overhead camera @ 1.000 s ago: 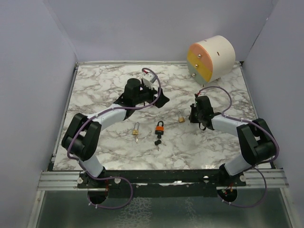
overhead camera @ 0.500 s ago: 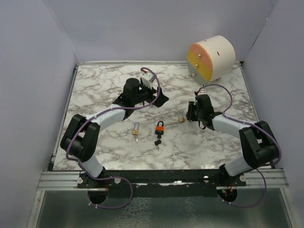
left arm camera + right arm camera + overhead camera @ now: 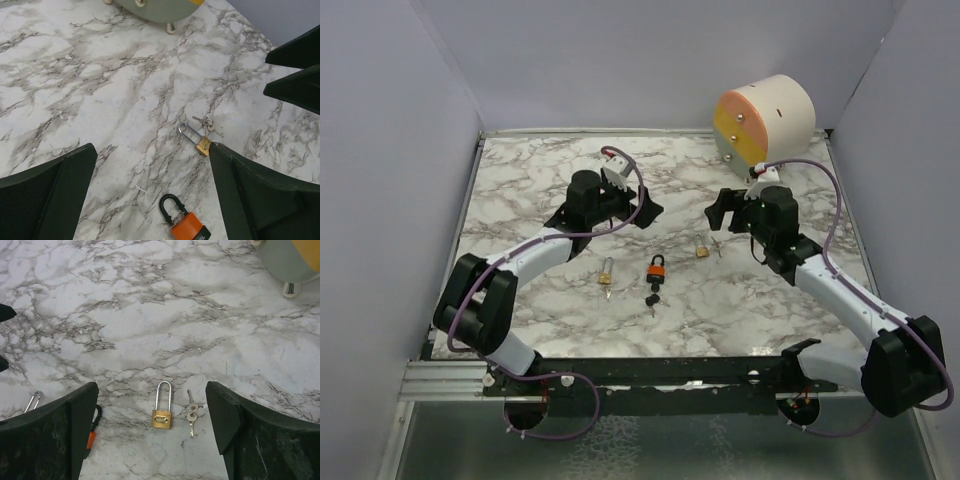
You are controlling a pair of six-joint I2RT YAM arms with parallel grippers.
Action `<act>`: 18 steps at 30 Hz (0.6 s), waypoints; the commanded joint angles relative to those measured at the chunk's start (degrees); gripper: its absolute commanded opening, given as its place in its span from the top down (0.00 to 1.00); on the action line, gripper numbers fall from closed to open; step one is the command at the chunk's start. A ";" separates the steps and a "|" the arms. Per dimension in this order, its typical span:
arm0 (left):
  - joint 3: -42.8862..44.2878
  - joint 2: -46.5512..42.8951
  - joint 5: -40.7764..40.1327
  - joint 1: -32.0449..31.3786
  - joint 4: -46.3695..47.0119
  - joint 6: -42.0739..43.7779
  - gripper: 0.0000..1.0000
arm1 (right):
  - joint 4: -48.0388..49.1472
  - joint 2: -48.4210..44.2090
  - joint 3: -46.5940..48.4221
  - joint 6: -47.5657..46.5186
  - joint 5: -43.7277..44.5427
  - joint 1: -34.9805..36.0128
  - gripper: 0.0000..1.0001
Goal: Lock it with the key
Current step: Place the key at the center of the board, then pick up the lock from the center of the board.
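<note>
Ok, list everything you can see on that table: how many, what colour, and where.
table: one, grey-white marble, fills the enclosure
drum: one, cream with orange-pink, yellow and grey face, far right corner
orange padlock: one, orange, black shackle, centre
black keys: one bunch, black, just nearer than it
small brass padlock: one, gold, right of centre
silver keys: one bunch, silver, beside its right
second brass padlock: one, gold, left of centre
left arm: one, white and black, jaws open
right arm: one, same colours, jaws open

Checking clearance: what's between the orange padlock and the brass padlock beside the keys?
Bare marble only between orange padlock and brass padlock, shown in left wrist view.
</note>
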 commanded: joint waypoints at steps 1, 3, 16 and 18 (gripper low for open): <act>-2.48 -5.01 -2.50 1.28 -0.09 0.52 0.01 | -1.49 -1.86 1.82 -1.83 -4.90 0.34 0.08; -3.68 -6.52 -3.00 1.38 -0.54 0.90 0.01 | -1.42 -2.65 0.96 -2.58 -7.31 0.48 0.04; -11.05 -13.60 -7.56 1.38 -3.56 0.51 0.01 | -2.44 3.49 0.57 0.56 8.65 20.05 0.00; -12.64 -15.20 -9.82 1.38 -3.59 0.15 0.01 | -3.94 6.28 2.11 2.93 13.59 23.12 0.00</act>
